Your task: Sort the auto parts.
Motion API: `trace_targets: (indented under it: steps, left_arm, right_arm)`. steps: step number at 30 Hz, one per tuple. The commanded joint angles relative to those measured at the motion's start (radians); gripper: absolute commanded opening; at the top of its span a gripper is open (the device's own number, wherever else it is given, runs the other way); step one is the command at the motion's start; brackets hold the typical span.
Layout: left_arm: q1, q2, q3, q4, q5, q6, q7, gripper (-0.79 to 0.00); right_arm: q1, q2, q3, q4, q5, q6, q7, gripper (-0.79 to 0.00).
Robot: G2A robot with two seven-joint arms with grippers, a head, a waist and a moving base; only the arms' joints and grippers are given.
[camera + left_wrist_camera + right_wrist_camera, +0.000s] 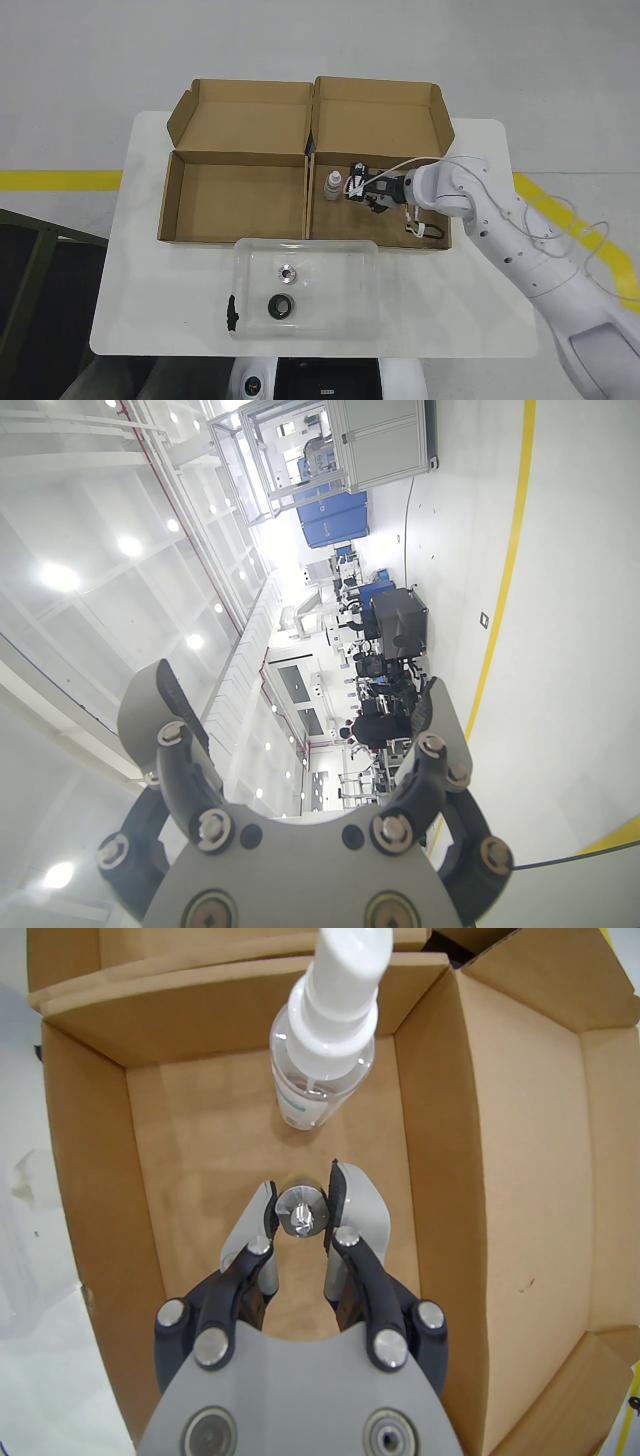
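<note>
Steel, small: round auto part (298,1219) with a stubby centre stud, pinched between the pads of the right tool (301,1200), over the floor of the right-hand cardboard box (500,1188). Contact with the floor: cannot tell.

Risks, as judged:
- Clear spray bottle (320,1078), upright just ahead of the fingertips, in the same box. Likely tipped by any forward push or by a swing on the way out; looks tall, light and narrow-based, so easily toppled.
- Smooth round metal in a two-point pinch: liable to twist or slip out if jolted. If let go from height, liable to roll or bounce across the cardboard toward the bottle.
- Box walls below on both sides of the tool: possible snag on a slanted descent.

Right tool: narrowed to the part's width, pads pressed on opposite flanks, nothing else touched.

Left tool (300,687): spread wide, holding nothing, pointed out at the room.

Unsorted stock, off to one side of the right tool, outside the box, in a clear plastic tray (365,300) on the counter (140,300): one silver ring-shaped part (288,271), one black ring (282,305). Also a small black piece (231,315) at the tray's left edge. Beyond the bottle, a second cardboard box (235,200).
</note>
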Motion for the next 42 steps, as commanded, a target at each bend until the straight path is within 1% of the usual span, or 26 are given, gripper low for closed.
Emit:
trace_targets:
  steps: [1, 4, 7, 11, 12, 13, 14, 22, 27, 33, 39, 41, 42]
  left_arm:
    - [0.0, 0.0, 0.0, 0.0, 0.0, 0.0, 0.0, 0.0]
    - [0.0, 0.0, 0.0, 0.0, 0.0, 0.0, 0.0, 0.0]
    - [0.0, 0.0, 0.0, 0.0, 0.0, 0.0, 0.0, 0.0]
    - [0.0, 0.0, 0.0, 0.0, 0.0, 0.0, 0.0, 0.0]
    - [0.0, 0.0, 0.0, 0.0, 0.0, 0.0, 0.0, 0.0]
    - [0.0, 0.0, 0.0, 0.0, 0.0, 0.0, 0.0, 0.0]
    - [0.0, 0.0, 0.0, 0.0, 0.0, 0.0, 0.0, 0.0]
    - [0.0, 0.0, 0.0, 0.0, 0.0, 0.0, 0.0, 0.0]
    - [0.0, 0.0, 0.0, 0.0, 0.0, 0.0, 0.0, 0.0]
    - [0.0, 0.0, 0.0, 0.0, 0.0, 0.0, 0.0, 0.0]
    - [0.0, 0.0, 0.0, 0.0, 0.0, 0.0, 0.0, 0.0]
    - [0.0, 0.0, 0.0, 0.0, 0.0, 0.0, 0.0, 0.0]
    - [0.0, 0.0, 0.0, 0.0, 0.0, 0.0, 0.0, 0.0]
  right_arm:
    - [0.007, -0.006, -0.012, 0.004, -0.025, 0.012, 0.005, -0.785]
    - [0.009, -0.014, -0.024, 0.015, -0.033, 0.014, -0.003, -0.785]
    - [0.013, -0.021, -0.033, 0.026, -0.043, 0.017, -0.005, -0.711]
    - [0.02, -0.029, -0.042, 0.035, -0.063, 0.025, -0.002, -0.653]
    - [0.021, -0.031, -0.043, 0.039, -0.064, 0.025, -0.004, -0.61]
    - [0.022, -0.032, -0.043, 0.041, -0.068, 0.025, -0.004, -0.548]
    - [0.022, -0.033, -0.043, 0.044, -0.067, 0.025, -0.008, -0.523]
    - [0.009, -0.038, -0.025, 0.057, -0.051, 0.025, -0.053, -0.496]
    - [-0.015, -0.023, 0.028, 0.019, -0.029, 0.016, -0.072, -0.465]
    - [-0.081, 0.011, 0.121, -0.07, 0.014, -0.017, -0.065, -0.459]
    - [-0.175, 0.045, 0.222, -0.199, 0.07, -0.035, -0.081, -0.468]
    - [-0.208, 0.054, 0.248, -0.244, 0.092, -0.046, -0.085, -0.431]
    - [-0.227, 0.058, 0.259, -0.265, 0.106, -0.051, -0.091, -0.434]
